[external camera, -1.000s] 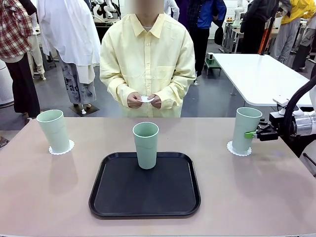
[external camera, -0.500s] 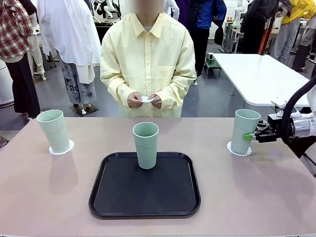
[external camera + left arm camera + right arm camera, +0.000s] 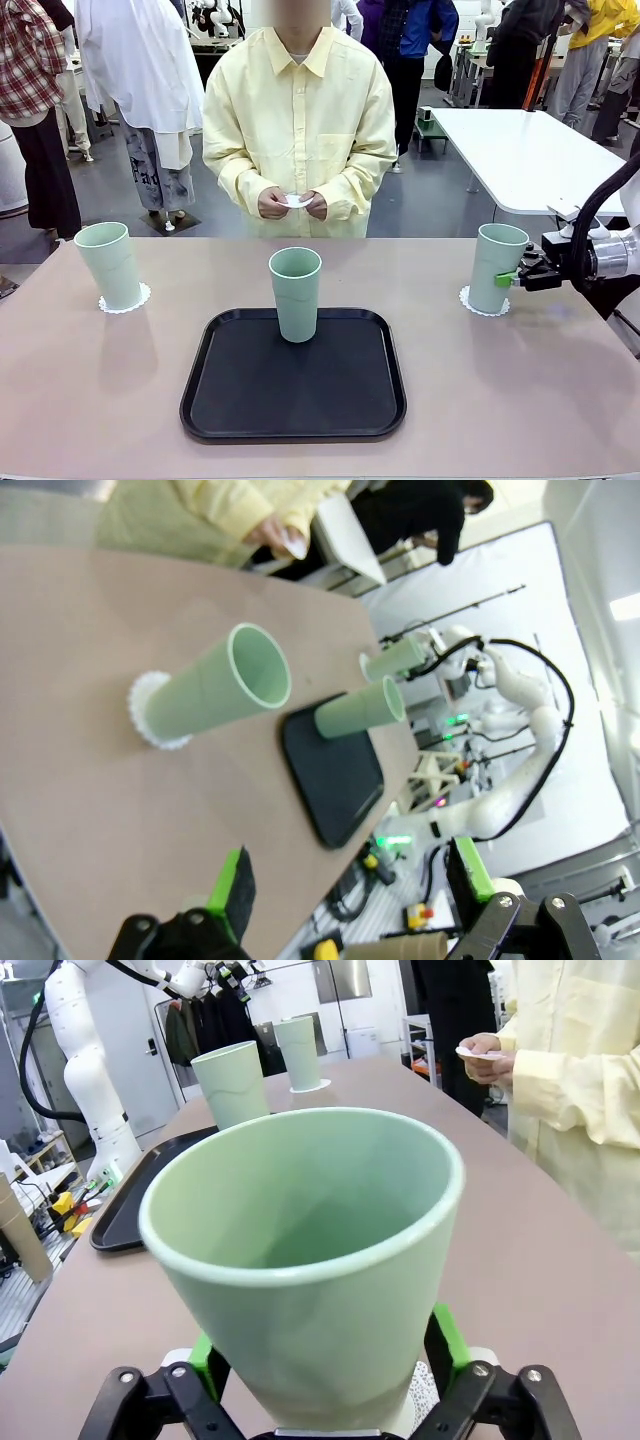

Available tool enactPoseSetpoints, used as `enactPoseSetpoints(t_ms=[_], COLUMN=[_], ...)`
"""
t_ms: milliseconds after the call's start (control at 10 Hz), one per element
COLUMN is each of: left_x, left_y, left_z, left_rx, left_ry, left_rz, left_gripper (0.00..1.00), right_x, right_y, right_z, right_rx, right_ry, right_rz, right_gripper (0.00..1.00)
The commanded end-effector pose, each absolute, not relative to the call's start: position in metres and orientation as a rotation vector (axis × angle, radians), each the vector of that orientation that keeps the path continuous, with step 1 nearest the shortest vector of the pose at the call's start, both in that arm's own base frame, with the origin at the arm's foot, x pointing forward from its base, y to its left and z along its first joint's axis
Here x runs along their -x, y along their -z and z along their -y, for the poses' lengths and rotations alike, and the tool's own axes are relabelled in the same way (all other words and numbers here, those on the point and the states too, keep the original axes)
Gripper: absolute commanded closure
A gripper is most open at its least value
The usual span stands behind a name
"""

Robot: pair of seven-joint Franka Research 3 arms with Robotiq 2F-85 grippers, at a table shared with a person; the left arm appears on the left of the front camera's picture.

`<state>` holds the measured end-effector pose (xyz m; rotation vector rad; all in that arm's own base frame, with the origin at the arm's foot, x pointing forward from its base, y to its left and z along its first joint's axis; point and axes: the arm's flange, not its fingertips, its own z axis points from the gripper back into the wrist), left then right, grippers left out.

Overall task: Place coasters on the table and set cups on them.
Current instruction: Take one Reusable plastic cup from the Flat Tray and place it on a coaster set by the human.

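Three mint-green cups stand upright. The left cup (image 3: 110, 265) rests on a lacy white coaster (image 3: 126, 300). The middle cup (image 3: 296, 293) stands on the black tray (image 3: 293, 390). The right cup (image 3: 497, 267) sits on another coaster (image 3: 483, 303), and my right gripper (image 3: 508, 279) reaches in from the right around its lower half. In the right wrist view the green pads (image 3: 446, 1346) flank this cup (image 3: 300, 1250) and stand slightly off its walls, so the gripper is open. My left gripper (image 3: 350, 880) is open and holds nothing, high above the table (image 3: 90, 810). The person holds a third coaster (image 3: 296, 200).
The person stands at the far edge, both hands at waist height. The tray lies at the middle near my side. A white table (image 3: 520, 150) stands behind on the right. Bare tabletop lies between the tray and each outer cup.
The right cup has come down a little onto its coaster. My right gripper's jaws have spread apart from the cup. The left arm and the person have not moved.
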<state>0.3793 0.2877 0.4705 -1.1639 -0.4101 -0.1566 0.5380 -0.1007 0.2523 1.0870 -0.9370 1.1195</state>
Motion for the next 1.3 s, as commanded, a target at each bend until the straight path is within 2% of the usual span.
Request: enactPoseSetpoints(t_ms=[0,700,1000,1200], left_x=[-0.378,-0.378,-0.378,-0.378], left_y=[-0.473,-0.473,-0.473,-0.473], left_z=[-0.288,-0.288,-0.288,-0.288], left_rx=[1.168,1.168,1.168,1.168], left_ry=[0.158,0.158,0.158,0.158], left_rz=[0.416,0.416,0.416,0.416], left_gripper=[0.00,0.00,0.00,0.00], right_x=[-0.545,-0.536,-0.532,-0.524], right_y=[-0.251,-0.264,-0.269,-0.283], right_z=[0.102,0.108,0.114,0.121], right_rx=[-1.078,-0.949,-0.894,-0.795], right_ry=[-1.131,-1.183,-1.180,-1.181], right_rz=[0.901,0.729,0.591,0.497], right_gripper=[0.00,0.00,0.00,0.00])
